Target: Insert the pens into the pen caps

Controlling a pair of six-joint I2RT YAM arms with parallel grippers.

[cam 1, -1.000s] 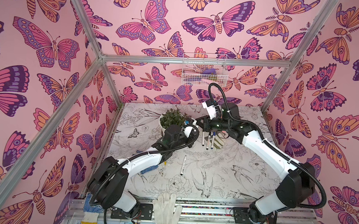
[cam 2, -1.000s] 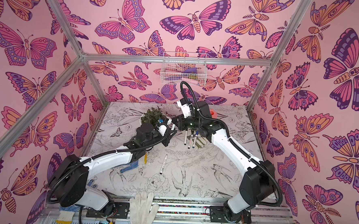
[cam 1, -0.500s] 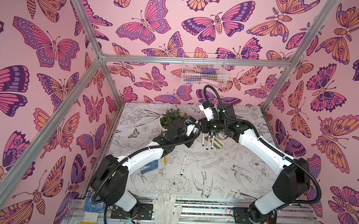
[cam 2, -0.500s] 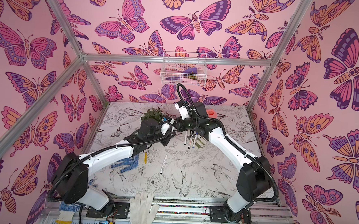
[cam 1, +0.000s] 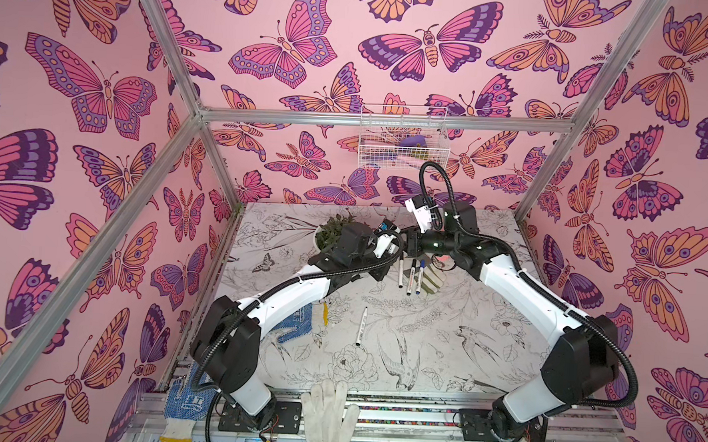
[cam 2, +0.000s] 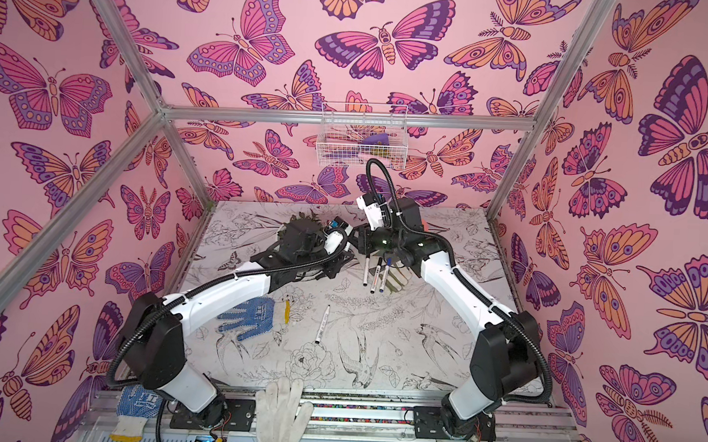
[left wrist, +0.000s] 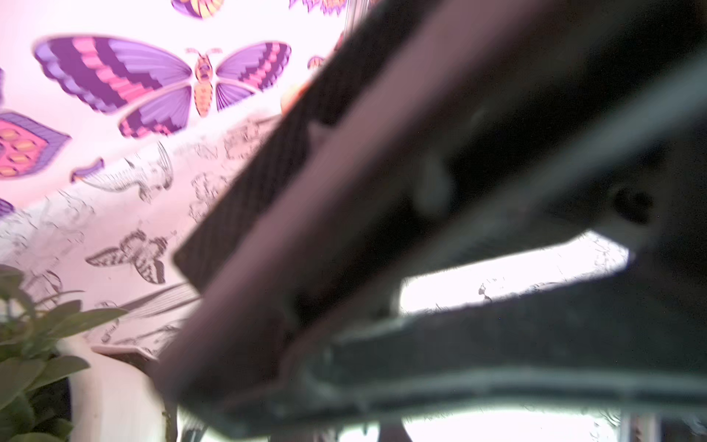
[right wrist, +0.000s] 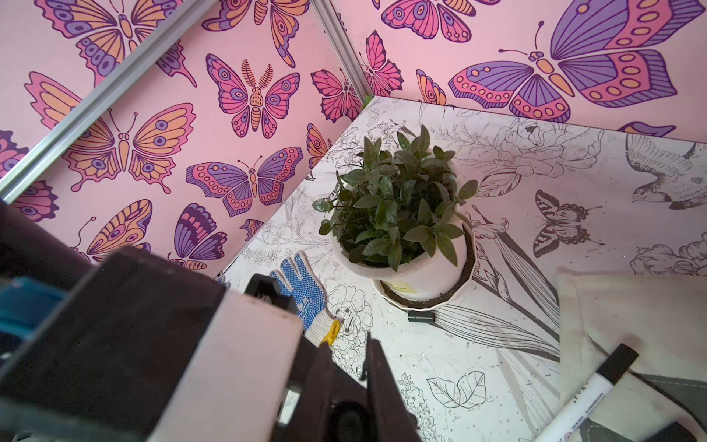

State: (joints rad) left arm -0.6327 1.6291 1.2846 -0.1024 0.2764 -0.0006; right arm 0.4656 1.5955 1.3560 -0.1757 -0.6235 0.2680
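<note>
In both top views my left gripper and right gripper meet tip to tip above the table's back middle, both shut. In the right wrist view a dark round shape sits deep between the right gripper fingers; I cannot tell what it is. The left wrist view is blurred and hides its jaws. Three pens lie side by side at a beige cloth, two with black ends, one blue. A lone pen lies mid-table. One dark pen cap rests beside the plant pot.
A potted plant stands at the back left, right behind the left wrist. A blue glove lies under the left forearm. A white glove hangs over the front rail. A wire basket hangs on the back wall.
The left gripper has moved back and to the right, closing in on the right gripper. The right arm has shifted only slightly. Both grippers stayed shut.
</note>
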